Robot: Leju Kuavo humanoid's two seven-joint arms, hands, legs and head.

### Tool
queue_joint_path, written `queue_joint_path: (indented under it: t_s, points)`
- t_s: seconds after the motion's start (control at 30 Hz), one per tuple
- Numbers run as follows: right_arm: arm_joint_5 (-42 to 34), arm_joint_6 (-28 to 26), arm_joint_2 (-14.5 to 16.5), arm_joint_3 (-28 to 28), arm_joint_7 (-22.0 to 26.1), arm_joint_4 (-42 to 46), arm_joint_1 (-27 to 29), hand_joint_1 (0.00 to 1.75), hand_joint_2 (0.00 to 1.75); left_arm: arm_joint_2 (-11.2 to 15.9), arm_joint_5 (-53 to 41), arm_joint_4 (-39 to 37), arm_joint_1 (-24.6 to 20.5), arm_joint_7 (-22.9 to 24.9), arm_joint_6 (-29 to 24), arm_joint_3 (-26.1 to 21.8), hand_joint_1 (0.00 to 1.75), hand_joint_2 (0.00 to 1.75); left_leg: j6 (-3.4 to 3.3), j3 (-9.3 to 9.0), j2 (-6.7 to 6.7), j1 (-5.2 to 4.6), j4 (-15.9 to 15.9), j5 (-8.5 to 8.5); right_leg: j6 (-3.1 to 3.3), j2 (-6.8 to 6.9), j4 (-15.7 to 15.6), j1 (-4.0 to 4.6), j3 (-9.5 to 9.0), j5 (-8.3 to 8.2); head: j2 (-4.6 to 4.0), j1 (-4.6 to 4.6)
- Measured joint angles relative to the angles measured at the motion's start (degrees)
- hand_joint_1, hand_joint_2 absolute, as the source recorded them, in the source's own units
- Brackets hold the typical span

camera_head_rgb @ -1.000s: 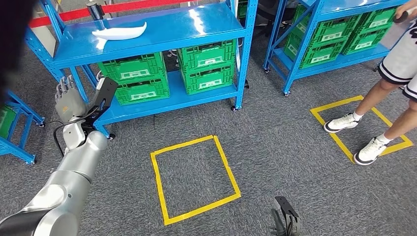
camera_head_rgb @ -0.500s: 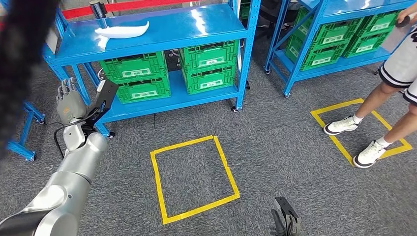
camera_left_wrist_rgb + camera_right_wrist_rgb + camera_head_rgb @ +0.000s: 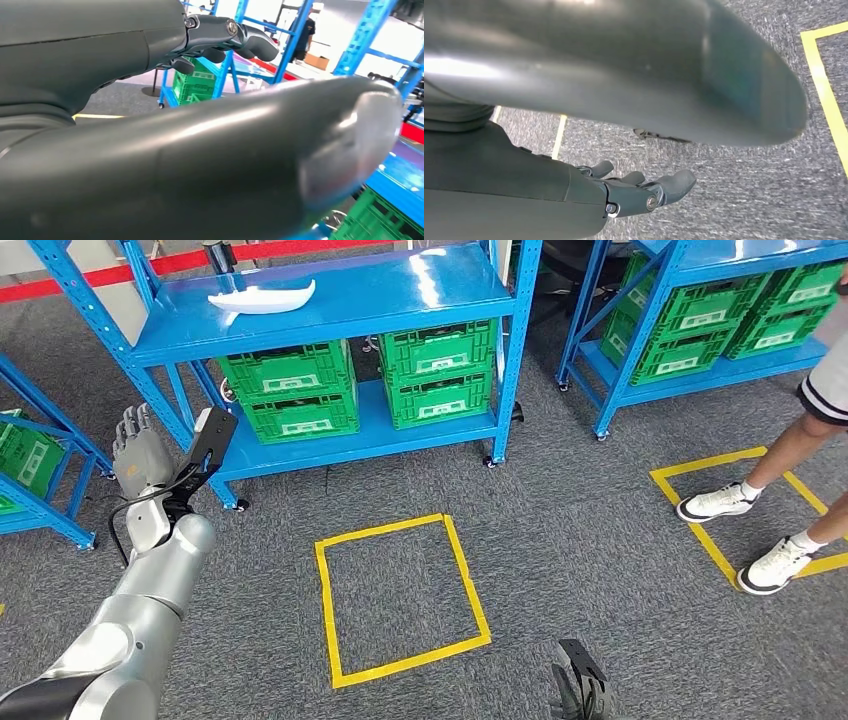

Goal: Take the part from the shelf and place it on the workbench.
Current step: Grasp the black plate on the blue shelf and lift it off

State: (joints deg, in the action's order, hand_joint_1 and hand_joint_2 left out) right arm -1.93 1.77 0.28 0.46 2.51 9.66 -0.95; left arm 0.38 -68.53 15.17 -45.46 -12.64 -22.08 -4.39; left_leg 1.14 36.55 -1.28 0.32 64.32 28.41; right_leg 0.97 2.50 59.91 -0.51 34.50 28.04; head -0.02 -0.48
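The left hand was raised, empty, fingers apart, well below the white part lying on the blue shelf; the right hand hung empty, fingers loosely spread.

Open air is lying above the shelf top around the white part. Blue posts are flanking it, a dark cylinder is standing just behind, and green crates are filling the tier below.
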Motion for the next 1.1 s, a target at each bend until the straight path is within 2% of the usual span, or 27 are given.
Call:
queue_joint_path:
  t_s: [0.03,0.07,0.1,0.13,0.23,0.37,0.5,1.03,1.1]
  points:
    - [0.03,0.01,0.03,0.0,0.03,0.0,0.0,0.0,0.0,0.01,0.01,0.04,-0.05,-0.01,0.04,0.0,0.0,0.0,-0.42,-1.4,-0.74,-0.41,-2.87,-0.77,-0.15,0.28,0.02,0.11,0.05,-0.02,0.0,-0.01]
    - [0.04,0.01,0.07,0.0,0.04,-0.01,0.01,0.0,0.0,0.04,0.02,0.07,-0.06,0.0,0.14,0.0,0.0,0.0,-0.72,-2.03,-1.29,-0.76,-4.37,-0.93,-0.36,0.58,0.0,0.19,0.14,-0.07,0.0,-0.02]
    - [0.03,0.02,0.11,0.0,0.03,-0.01,0.03,0.0,0.0,0.08,0.02,0.09,-0.04,0.02,0.27,-0.01,0.0,0.0,-0.86,-2.14,-1.34,-0.96,-4.74,-0.87,-0.61,0.89,-0.09,0.26,0.24,-0.15,0.0,-0.02]
    - [0.01,0.01,0.13,0.01,0.01,-0.01,0.04,0.0,0.0,0.07,0.03,0.09,0.01,0.02,0.39,-0.01,0.0,0.0,-0.78,-2.0,-1.0,-0.92,-4.93,-1.08,-0.52,1.11,-0.23,0.29,0.24,-0.21,0.0,-0.02]
    - [-0.3,-0.23,0.17,0.05,-0.08,-0.02,-0.08,0.0,0.0,0.0,0.01,0.08,0.1,-0.09,0.59,-0.01,0.0,0.0,-0.71,-1.85,-0.37,-0.82,-5.27,-1.53,0.1,1.52,-0.66,0.48,0.06,-0.39,0.0,0.12]
    - [-0.49,-0.66,0.16,0.07,-0.34,-0.02,-0.15,0.0,0.0,0.02,-0.16,0.05,0.21,-0.13,0.68,-0.02,0.0,0.0,-1.22,-1.67,-0.18,-0.87,-5.23,-1.62,-0.61,1.63,-1.2,0.45,-0.09,-0.84,0.01,0.17]
    - [-0.49,-0.71,0.16,0.07,-0.44,-0.02,-0.09,0.0,0.0,0.02,-0.19,0.04,0.25,-0.1,0.68,-0.02,0.0,0.0,-1.47,-1.55,-0.31,-0.92,-5.21,-1.72,-1.11,1.58,-1.45,0.41,-0.06,-1.15,0.01,0.17]
    - [-0.49,-0.38,0.16,0.06,-0.78,-0.02,-0.08,0.0,0.0,-0.36,-0.37,0.07,0.25,-0.72,0.98,-0.02,0.0,0.0,-1.52,-1.54,-0.39,-0.79,-5.22,-1.88,-1.29,1.54,-1.44,0.56,0.04,-1.27,0.01,0.16]
    - [-0.49,-0.42,0.22,0.06,-0.81,-0.02,-0.07,0.0,0.0,-0.5,-0.35,0.06,0.25,-0.97,1.08,-0.02,0.0,0.0,-1.76,-1.42,-0.34,-0.97,-5.13,-1.77,-1.52,1.66,-1.63,0.39,-0.03,-1.4,0.01,0.15]
